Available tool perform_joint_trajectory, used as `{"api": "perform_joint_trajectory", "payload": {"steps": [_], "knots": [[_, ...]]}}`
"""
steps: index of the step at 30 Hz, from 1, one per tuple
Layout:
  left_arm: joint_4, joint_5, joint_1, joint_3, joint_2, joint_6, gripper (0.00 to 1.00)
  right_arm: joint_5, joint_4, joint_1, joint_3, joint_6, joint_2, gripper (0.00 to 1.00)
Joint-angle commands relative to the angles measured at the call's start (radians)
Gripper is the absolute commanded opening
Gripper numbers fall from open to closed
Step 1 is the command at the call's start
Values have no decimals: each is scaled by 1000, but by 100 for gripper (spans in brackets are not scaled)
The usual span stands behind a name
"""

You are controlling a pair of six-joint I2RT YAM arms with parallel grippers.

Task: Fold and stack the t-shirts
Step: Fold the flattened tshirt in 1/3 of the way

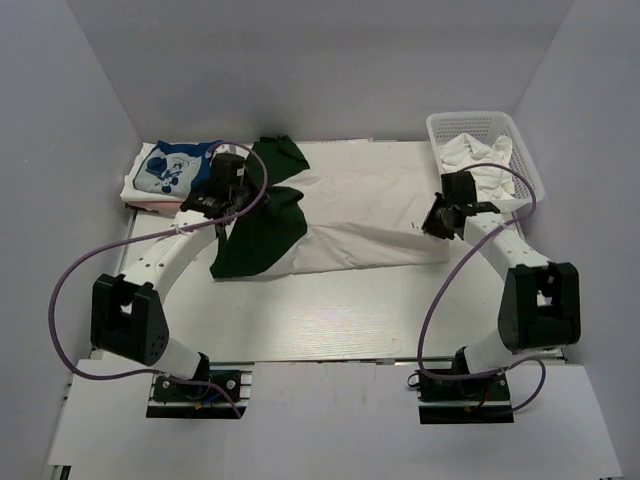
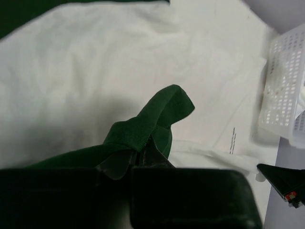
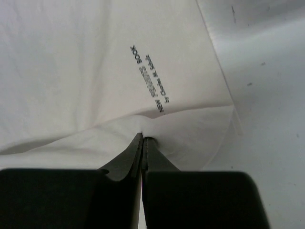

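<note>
The white t-shirt with dark green sleeves (image 1: 355,215) lies spread across the middle of the table. My left gripper (image 1: 228,192) is shut on its green sleeve (image 2: 143,131), which bunches up over the jaws. My right gripper (image 1: 438,222) is shut on the shirt's white hem (image 3: 147,136) at the right edge, near small black print (image 3: 150,78). The white-and-blue cartoon-print t-shirt (image 1: 172,170) lies folded at the back left on top of a pink one (image 1: 150,201), of which only an edge shows.
A white perforated basket (image 1: 527,152) holding white cloth (image 1: 480,160) stands at the back right; it also shows in the left wrist view (image 2: 286,86). White walls close in the table on three sides.
</note>
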Motion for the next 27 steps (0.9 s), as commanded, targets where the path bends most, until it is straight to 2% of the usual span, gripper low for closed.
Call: {"api": "perform_joint_trajectory", "payload": {"steps": [1, 2, 3, 4, 5, 6, 8, 9, 10, 11, 13, 15, 18, 20, 27], "knots": [[85, 5, 28, 98, 68, 99, 2, 34, 23, -1, 103, -5, 101, 0], [85, 5, 42, 111, 99, 100, 10, 32, 26, -1, 144, -18, 121, 0], [85, 14, 60, 123, 131, 100, 12, 32, 27, -4, 189, -20, 161, 1], [85, 25, 72, 166, 209, 100, 14, 31, 6, -1, 242, -28, 202, 13], [52, 25, 85, 194, 251, 100, 27, 29, -3, -1, 270, -54, 238, 25], [29, 25, 109, 227, 294, 100, 34, 38, -8, 3, 356, -57, 258, 37], [-26, 48, 134, 338, 405, 89, 70, 5, -49, 6, 398, -95, 296, 46], [-51, 48, 146, 379, 436, 89, 88, -3, -55, 13, 415, -97, 296, 55], [-80, 48, 166, 463, 464, 89, 98, -26, -56, 18, 419, -118, 289, 64], [-128, 83, 175, 503, 489, 89, 100, -34, -43, 22, 413, -124, 261, 90], [-159, 117, 186, 556, 516, 89, 100, -44, -20, 48, 370, -146, 217, 91], [-140, 147, 186, 532, 495, 89, 100, -40, -11, 64, 298, -149, 177, 91], [-55, 198, 186, 362, 399, 100, 100, -35, 32, 88, 183, -146, 112, 91], [4, 220, 177, 178, 311, 100, 100, -23, 43, 110, 145, -158, 125, 91], [125, 239, 158, -93, 263, 90, 100, -29, 55, 131, 180, -166, 270, 91]]}}
